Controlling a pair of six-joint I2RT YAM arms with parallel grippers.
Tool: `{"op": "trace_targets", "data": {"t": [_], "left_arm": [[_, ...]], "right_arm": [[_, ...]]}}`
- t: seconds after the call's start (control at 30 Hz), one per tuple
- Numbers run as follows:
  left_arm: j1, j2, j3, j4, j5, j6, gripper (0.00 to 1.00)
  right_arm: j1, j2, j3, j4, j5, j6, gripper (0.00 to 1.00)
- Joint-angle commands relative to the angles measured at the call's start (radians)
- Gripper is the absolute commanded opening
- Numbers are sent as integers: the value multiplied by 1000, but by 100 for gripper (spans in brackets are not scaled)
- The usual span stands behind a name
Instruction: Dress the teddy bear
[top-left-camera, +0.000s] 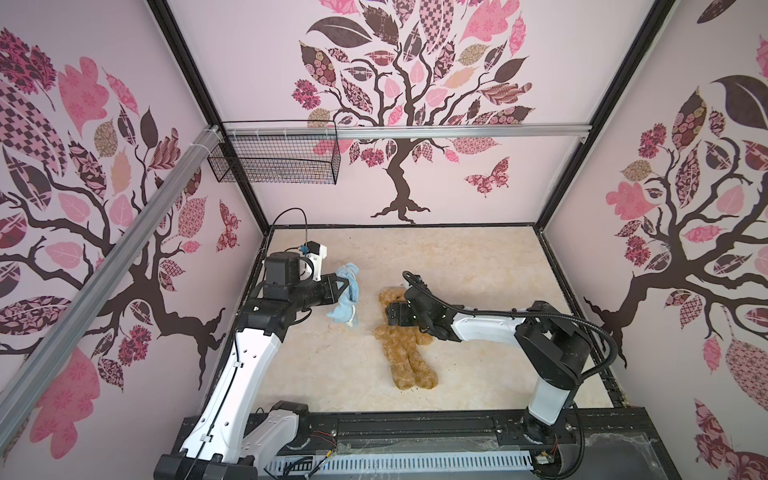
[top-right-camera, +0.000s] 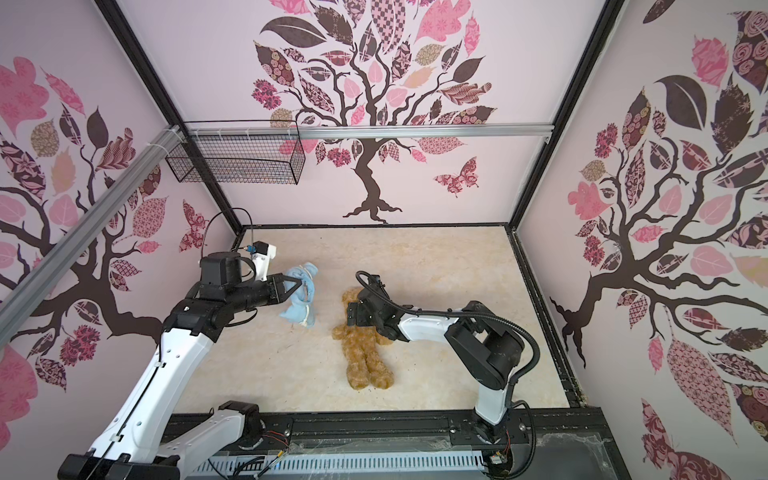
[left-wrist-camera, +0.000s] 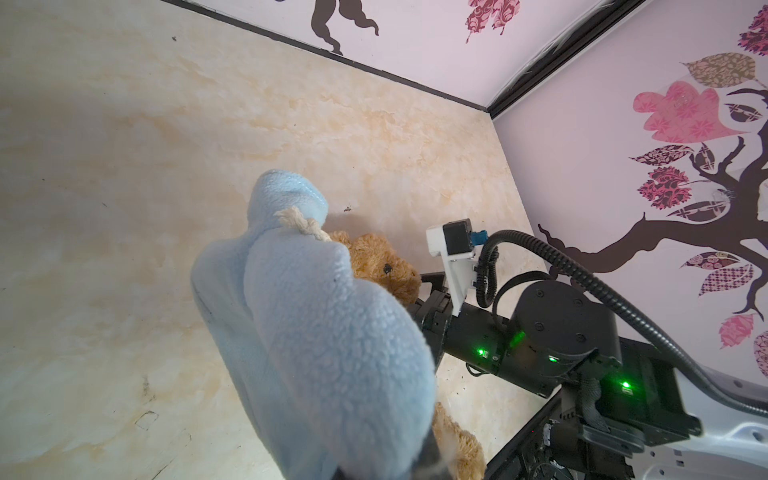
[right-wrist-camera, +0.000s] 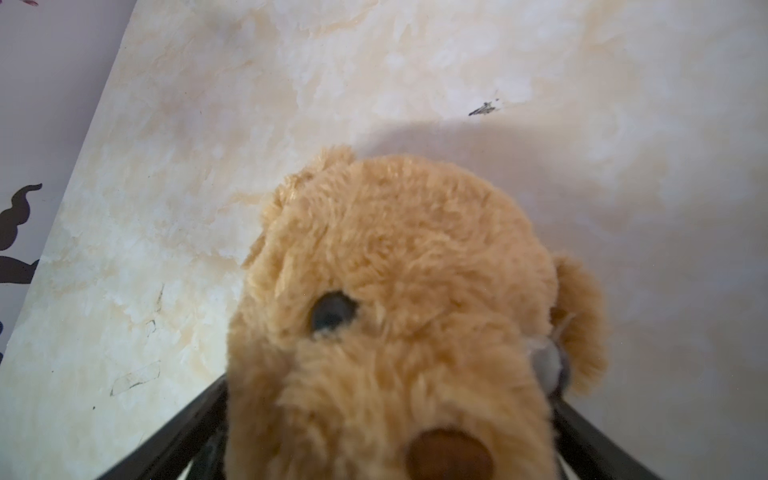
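The teddy bear (top-left-camera: 401, 349) (top-right-camera: 365, 353) lies on its back mid-table, legs toward the front edge. My right gripper (top-left-camera: 390, 311) (top-right-camera: 352, 312) is over its head, open. In the right wrist view the head (right-wrist-camera: 395, 257) fills the space between the two dark fingers (right-wrist-camera: 199, 419), which stand wide on either side. To the left, my left gripper (top-left-camera: 345, 289) (top-right-camera: 300, 286) is shut on a light blue fleece shirt (top-left-camera: 348, 303) (top-right-camera: 300, 303) (left-wrist-camera: 316, 332) that hangs above the table. That shirt hides the left jaws in the left wrist view, with the bear (left-wrist-camera: 384, 266) behind it.
A black wire basket (top-left-camera: 274, 160) (top-right-camera: 241, 158) hangs from the aluminium rail at the back left. Patterned walls close in the beige tabletop (top-left-camera: 478, 270) on three sides. A black rail (top-left-camera: 415, 428) with both arm bases runs along the front.
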Motion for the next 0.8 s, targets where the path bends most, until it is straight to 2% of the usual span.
{"op": "trace_targets", "data": {"t": [0.0, 0.07, 0.13, 0.2, 0.27, 0.4, 0.57, 0.67, 0.77], "left_arm": [[4, -4, -40, 32, 6, -6, 0], [4, 3, -46, 34, 10, -8, 0], [2, 10, -51, 28, 19, -10, 0], [2, 14, -52, 23, 55, -17, 0], [0, 19, -55, 33, 112, -35, 0], [-60, 52, -70, 100, 242, -97, 0], [-227, 197, -112, 324, 430, -265, 0], [-254, 319, -106, 351, 438, -271, 0], [-253, 444, -66, 285, 382, -205, 0]], "right_arm": [[-16, 86, 59, 37, -1, 23, 99], [-36, 116, 75, 41, -21, 8, 91], [-68, 111, 46, 80, -83, -21, 69], [-100, 69, -15, 123, -131, -40, 52], [-140, -11, -102, 150, -179, -65, 45], [-219, -219, -268, 115, -225, -130, 42], [-378, -478, -415, 3, -243, -146, 42], [-457, -575, -455, -32, -237, -141, 42], [-466, -605, -443, -58, -243, -159, 41]]}}
